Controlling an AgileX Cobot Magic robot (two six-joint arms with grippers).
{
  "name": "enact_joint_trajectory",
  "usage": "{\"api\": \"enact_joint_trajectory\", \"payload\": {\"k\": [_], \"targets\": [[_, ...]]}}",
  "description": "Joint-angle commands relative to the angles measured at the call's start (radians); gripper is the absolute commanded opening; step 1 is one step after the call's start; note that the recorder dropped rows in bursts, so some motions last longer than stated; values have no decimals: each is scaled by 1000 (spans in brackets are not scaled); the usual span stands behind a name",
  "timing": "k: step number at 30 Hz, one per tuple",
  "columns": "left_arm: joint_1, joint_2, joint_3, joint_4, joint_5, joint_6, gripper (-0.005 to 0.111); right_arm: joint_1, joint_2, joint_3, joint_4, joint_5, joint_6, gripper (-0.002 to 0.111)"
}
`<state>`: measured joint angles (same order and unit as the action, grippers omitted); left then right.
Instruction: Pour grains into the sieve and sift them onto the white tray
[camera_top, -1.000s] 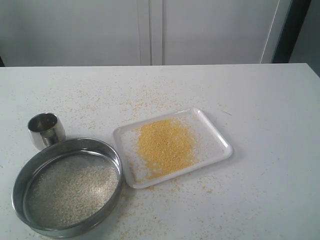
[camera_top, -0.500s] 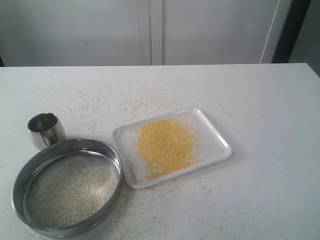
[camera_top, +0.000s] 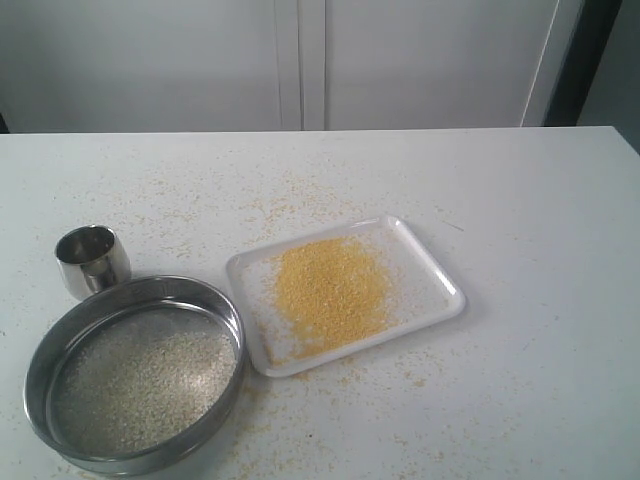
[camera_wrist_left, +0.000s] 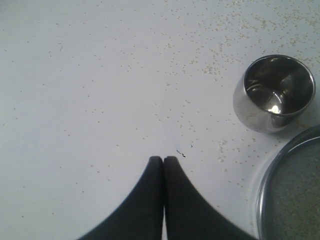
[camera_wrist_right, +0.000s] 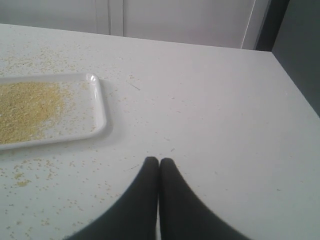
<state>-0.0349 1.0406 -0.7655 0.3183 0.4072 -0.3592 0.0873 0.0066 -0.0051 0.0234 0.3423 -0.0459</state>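
The sieve (camera_top: 35, 355) rests on the table at the front left with pale off-white grains (camera_top: 140, 378) on its mesh. Fine yellow grains (camera_top: 330, 290) lie in a heap on the white tray (camera_top: 440, 285) in the middle of the table. Neither arm shows in the exterior view. My left gripper (camera_wrist_left: 163, 159) is shut and empty above bare table, with the sieve's rim (camera_wrist_left: 262, 190) at the frame edge. My right gripper (camera_wrist_right: 159, 160) is also shut and empty, apart from the tray (camera_wrist_right: 97, 107) and its yellow grains (camera_wrist_right: 27, 110).
A small rounded steel cup (camera_top: 91, 260) stands empty just behind the sieve, and the left wrist view shows the cup (camera_wrist_left: 273, 93) too. Stray grains are scattered over the white table (camera_top: 520, 200). A pale cabinet wall runs behind the table's far edge.
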Motion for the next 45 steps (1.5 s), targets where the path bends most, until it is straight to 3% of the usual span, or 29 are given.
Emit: {"api": "enact_joint_trajectory", "payload": {"k": [1, 24, 34, 45], "targets": [[2, -7, 8, 5, 4, -3, 1, -8, -7, 5, -1, -1, 6, 0], [2, -60, 8, 2, 4, -3, 1, -8, -7, 5, -1, -1, 6, 0], [0, -244, 158, -35, -155, 106, 1, -8, -7, 5, -1, -1, 6, 0], [0, -539, 262, -153, -168, 252, 1, -8, -7, 5, -1, -1, 6, 0]]}}
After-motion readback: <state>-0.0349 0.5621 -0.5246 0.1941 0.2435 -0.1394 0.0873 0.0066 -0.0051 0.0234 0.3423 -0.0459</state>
